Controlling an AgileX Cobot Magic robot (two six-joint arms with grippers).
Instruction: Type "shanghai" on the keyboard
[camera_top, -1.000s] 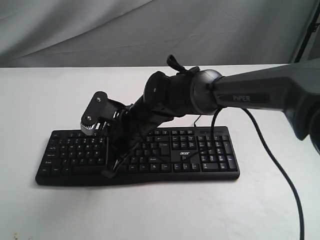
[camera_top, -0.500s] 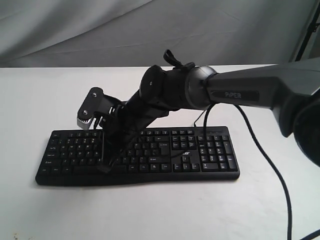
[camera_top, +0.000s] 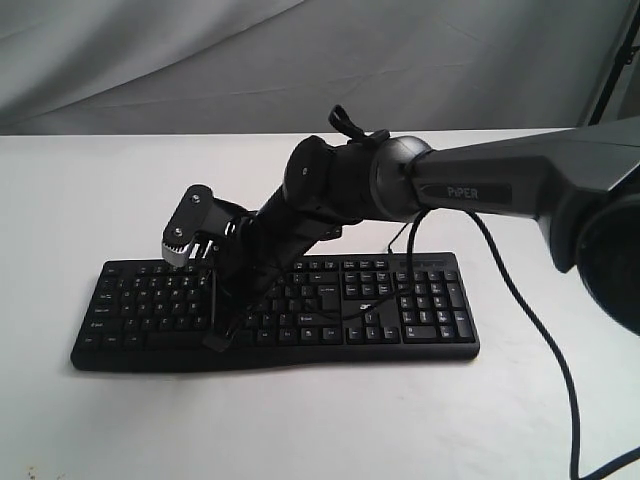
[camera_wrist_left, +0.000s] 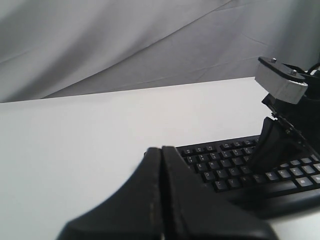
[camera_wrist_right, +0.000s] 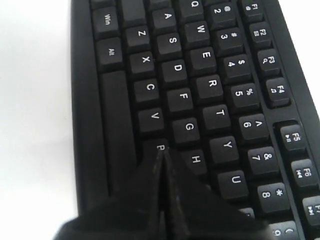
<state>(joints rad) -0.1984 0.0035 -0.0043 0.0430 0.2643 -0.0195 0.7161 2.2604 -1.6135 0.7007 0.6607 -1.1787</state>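
The black keyboard (camera_top: 400, 310) lies flat on the white table, its acer logo facing the camera. My right arm reaches across it from the right, and the right gripper (camera_top: 216, 341) is shut and points down at the lower letter rows left of the middle. In the right wrist view the right gripper (camera_wrist_right: 161, 150) has its tip over the B key, beside the H key (camera_wrist_right: 196, 159), on the keyboard (camera_wrist_right: 210, 90). Whether it touches a key is unclear. The left gripper (camera_wrist_left: 162, 149) is shut and empty, held off the left end of the keyboard (camera_wrist_left: 225, 165).
A white table (camera_top: 90, 420) carries the keyboard, with a grey cloth backdrop (camera_top: 200, 60) behind. A black cable (camera_top: 545, 330) hangs from the right arm and trails over the table on the right. The right arm's wrist camera block (camera_wrist_left: 280, 80) shows in the left wrist view.
Over the last second the right arm rose and swung a little to the left, then came back down, so its tip stands at the lower letter rows again.
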